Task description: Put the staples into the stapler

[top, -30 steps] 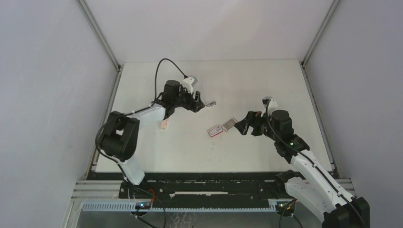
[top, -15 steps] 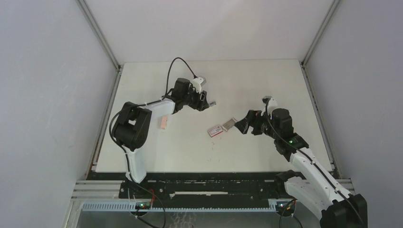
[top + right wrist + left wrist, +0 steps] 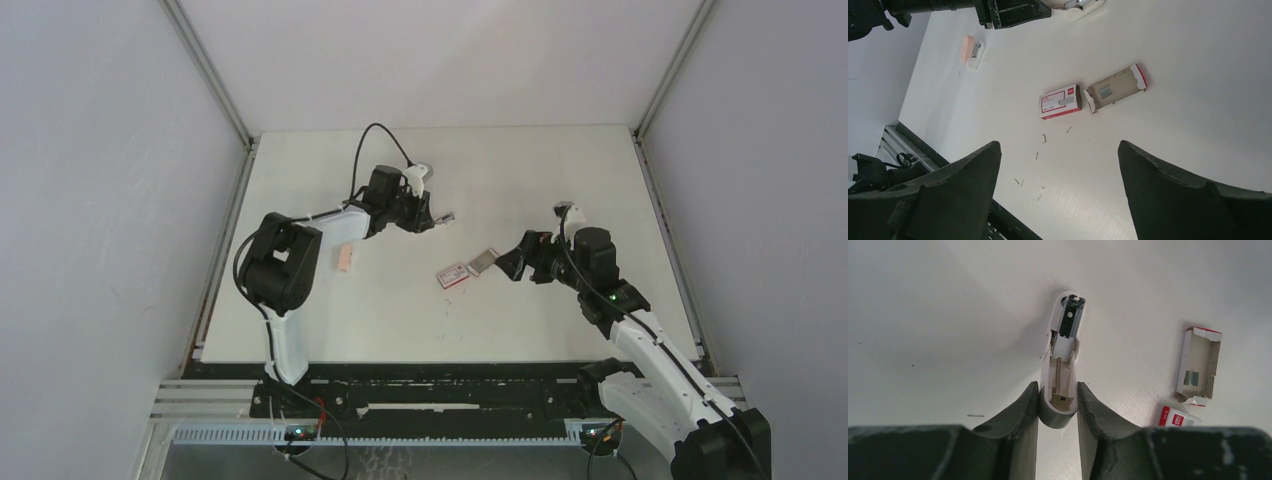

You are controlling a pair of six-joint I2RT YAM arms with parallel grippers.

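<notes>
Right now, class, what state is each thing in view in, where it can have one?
stapler: opened, magazine exposed, rear end gripped.
left gripper: shut on the stapler.
right gripper: open, empty.
box: lying flat, printed face up.
tray: out of the box, lying beside it.
staples: one short strip in the tray.

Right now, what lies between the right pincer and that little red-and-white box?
The tray, lying on the bare table, between the open right pincer and the red-and-white box. The top view shows it best.
</notes>
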